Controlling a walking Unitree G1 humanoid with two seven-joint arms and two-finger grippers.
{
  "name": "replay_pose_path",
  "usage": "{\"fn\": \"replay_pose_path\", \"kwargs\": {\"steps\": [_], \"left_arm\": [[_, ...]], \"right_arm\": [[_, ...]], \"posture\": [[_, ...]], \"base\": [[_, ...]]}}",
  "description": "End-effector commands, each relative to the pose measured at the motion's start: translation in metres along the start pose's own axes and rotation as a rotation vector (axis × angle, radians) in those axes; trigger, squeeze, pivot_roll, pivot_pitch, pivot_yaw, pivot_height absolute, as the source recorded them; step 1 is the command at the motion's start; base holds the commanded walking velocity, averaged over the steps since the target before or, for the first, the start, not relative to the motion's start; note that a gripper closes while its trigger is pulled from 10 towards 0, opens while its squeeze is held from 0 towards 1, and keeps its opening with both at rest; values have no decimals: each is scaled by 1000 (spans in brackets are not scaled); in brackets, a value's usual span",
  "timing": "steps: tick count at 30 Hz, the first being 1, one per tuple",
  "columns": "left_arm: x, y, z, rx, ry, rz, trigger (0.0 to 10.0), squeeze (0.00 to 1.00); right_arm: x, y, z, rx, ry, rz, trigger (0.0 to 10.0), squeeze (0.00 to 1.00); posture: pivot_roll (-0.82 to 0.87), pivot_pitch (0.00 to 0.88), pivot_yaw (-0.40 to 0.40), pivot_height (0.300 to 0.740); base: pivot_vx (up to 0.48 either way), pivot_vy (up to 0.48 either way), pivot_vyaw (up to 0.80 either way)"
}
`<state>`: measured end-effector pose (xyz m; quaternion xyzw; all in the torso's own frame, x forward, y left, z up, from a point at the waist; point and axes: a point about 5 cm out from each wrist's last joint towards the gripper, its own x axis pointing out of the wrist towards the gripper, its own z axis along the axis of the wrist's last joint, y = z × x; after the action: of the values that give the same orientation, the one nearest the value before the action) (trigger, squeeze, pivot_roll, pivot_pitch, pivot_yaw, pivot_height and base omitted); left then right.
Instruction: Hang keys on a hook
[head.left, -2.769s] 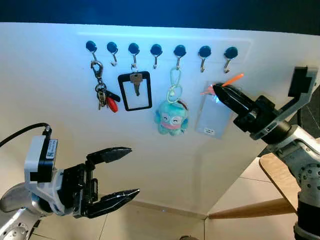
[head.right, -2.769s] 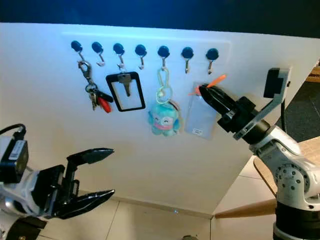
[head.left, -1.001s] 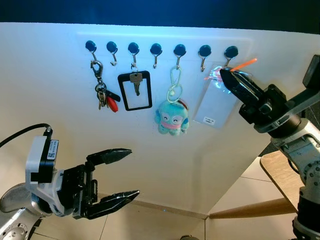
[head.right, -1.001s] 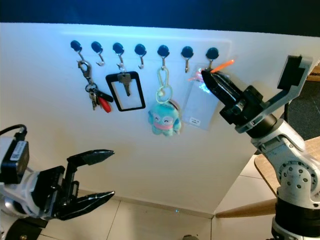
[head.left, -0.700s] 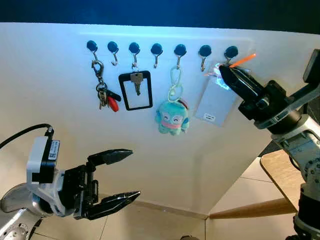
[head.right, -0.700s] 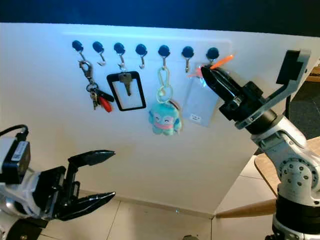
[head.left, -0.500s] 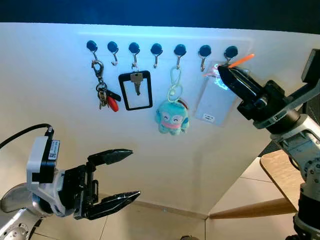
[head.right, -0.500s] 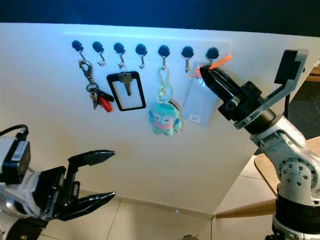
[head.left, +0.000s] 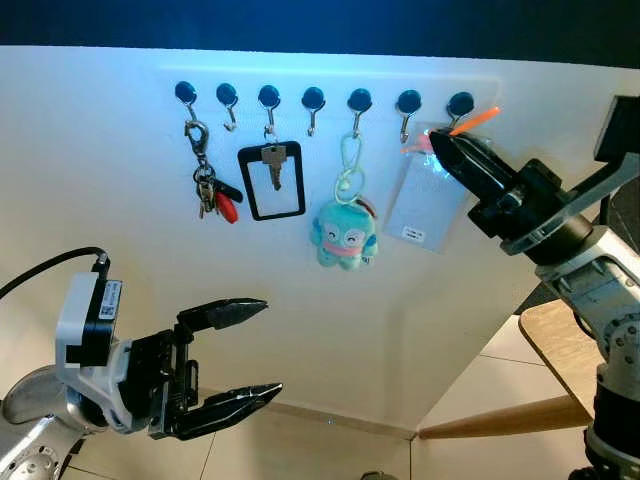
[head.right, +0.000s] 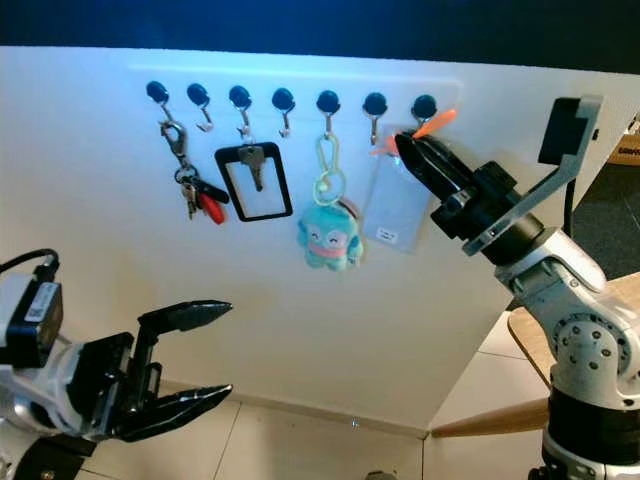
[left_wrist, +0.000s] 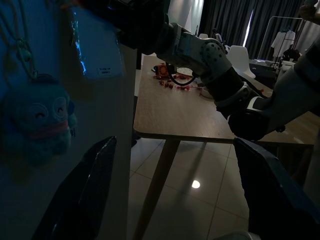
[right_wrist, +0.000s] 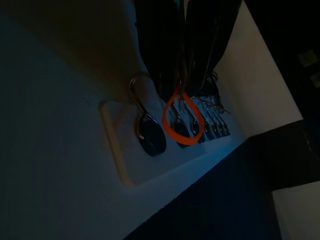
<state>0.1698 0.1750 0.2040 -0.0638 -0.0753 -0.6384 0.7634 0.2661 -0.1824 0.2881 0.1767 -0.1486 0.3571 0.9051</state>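
Along the white wall a row of seven dark-capped hooks runs level, and from left to right they carry: a bunch of keys with a red fob (head.left: 207, 190) on the first, nothing on the second, a black frame with a single key (head.left: 271, 180) on the third, nothing on the fourth, a teal plush toy (head.left: 343, 234) on the fifth, and nothing on the sixth.

Low at the left, the left gripper (head.left: 252, 351) hangs idle in front of the wall, its jaws spread wide and holding nothing, well apart from the hooks.

At the right end, the right gripper (head.left: 441, 147) is raised to the row with its jaws pressed together, pinching the top of a clear card pouch (head.left: 424, 205) with an orange loop (head.left: 473, 119). The pouch dangles below the fingertips against the wall, its long axis roughly vertical with a slight tilt. No keys can be made out on it, so this pouch looks to be the item being hung.

The relation that matters is loop to hook. The orange loop sticks out up and to the right of the fingertips, just beside the last hook (head.left: 460, 104), and this arm is by far the nearer one. In the right wrist view the orange ring (right_wrist: 183, 120) lies just across the hooks beyond the nearest one (right_wrist: 148, 131), and whether it has caught on any hook cannot be told. The loop likely has to be carried over a hook tip and lowered.
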Motion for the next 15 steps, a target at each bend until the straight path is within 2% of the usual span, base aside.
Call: {"fn": "replay_pose_path", "kwargs": {"steps": [1,15], "left_arm": [[0,-2,1,7,37,-20,10000,0],[1,-2,1,4,38,-29,10000,0]], "right_arm": [[-8,-17,-15,16,63,-143,10000,0],[-16,-17,-22,39,55,-164,10000,0]], "posture": [[-123,74,53,740],[-125,74,50,740]], "base": [[0,0,0],[0,0,0]]}}
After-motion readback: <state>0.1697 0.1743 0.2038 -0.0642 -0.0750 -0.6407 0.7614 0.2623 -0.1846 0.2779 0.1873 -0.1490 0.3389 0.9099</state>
